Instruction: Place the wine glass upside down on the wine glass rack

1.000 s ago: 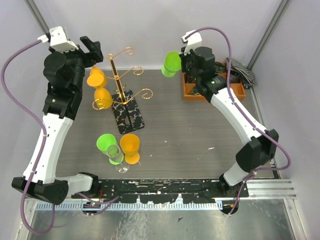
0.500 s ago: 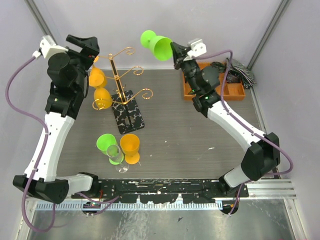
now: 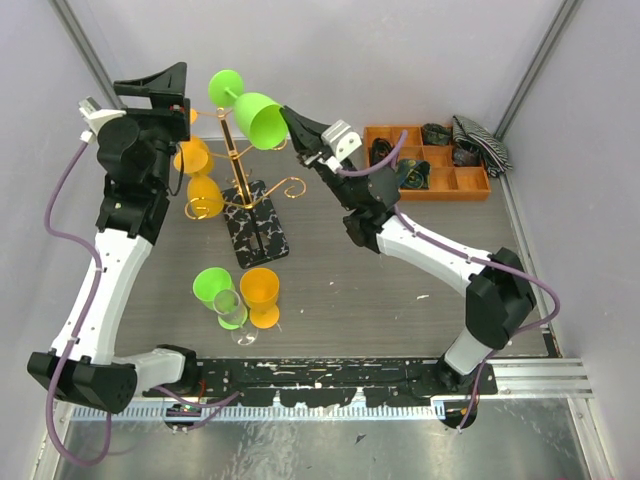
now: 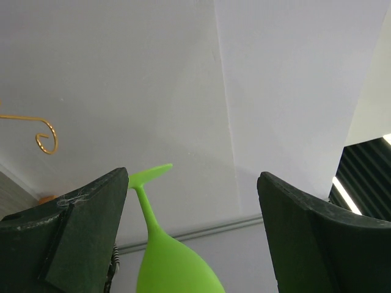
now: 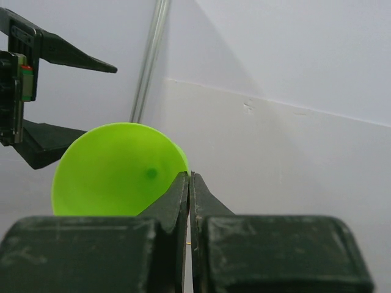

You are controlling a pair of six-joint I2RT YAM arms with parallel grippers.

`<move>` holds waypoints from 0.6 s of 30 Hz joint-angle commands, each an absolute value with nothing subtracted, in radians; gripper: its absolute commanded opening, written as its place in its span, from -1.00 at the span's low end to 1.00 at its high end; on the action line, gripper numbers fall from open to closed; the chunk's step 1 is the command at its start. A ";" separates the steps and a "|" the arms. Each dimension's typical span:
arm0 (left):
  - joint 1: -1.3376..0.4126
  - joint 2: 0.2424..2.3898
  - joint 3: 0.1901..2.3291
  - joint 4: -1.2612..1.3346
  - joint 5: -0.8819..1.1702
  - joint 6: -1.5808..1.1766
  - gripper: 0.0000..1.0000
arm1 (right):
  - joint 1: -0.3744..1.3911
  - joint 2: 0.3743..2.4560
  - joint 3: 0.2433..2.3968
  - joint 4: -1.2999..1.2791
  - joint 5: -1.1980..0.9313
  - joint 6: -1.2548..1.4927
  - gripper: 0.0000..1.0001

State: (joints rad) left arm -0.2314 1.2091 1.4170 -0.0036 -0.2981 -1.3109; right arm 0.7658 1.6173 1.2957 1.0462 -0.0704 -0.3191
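Note:
My right gripper [image 3: 290, 120] is shut on the rim of a green wine glass [image 3: 256, 117] and holds it sideways in the air above the gold wire rack [image 3: 232, 150], with its foot pointing left. In the right wrist view the jaws [image 5: 190, 177] pinch the rim beside the bowl's inside [image 5: 116, 174]. My left gripper [image 3: 162, 82] is open and empty, just left of the glass's foot. The left wrist view shows the glass [image 4: 165, 262] between the spread fingers [image 4: 67, 238] without touching them, and a gold scroll [image 4: 44, 138]. Two orange glasses [image 3: 192, 158] hang upside down on the rack's left arms.
The rack's black marbled base [image 3: 260, 225] lies on the table. A green glass [image 3: 212, 285], an orange glass [image 3: 262, 290] and a clear glass [image 3: 233, 318] stand near the front left. An orange compartment tray [image 3: 470, 182] with dark items sits at the back right.
My right arm has swung the green glass from the back right leftward to above the rack, tipping it sideways. My left gripper has turned toward the glass.

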 commanded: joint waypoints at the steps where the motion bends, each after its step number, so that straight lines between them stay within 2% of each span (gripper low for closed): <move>1: -0.227 1.215 1.402 0.041 -0.238 -1.407 0.85 | 0.780 1.619 1.333 1.166 -0.102 -0.303 -0.99; 17: -0.210 1.217 1.355 0.003 -0.099 -1.425 0.76 | 0.794 1.673 1.378 1.200 -0.127 -0.242 -0.99; 18: -0.210 1.215 1.349 0.001 -0.094 -1.429 0.70 | 0.795 1.675 1.380 1.201 -0.128 -0.242 -0.99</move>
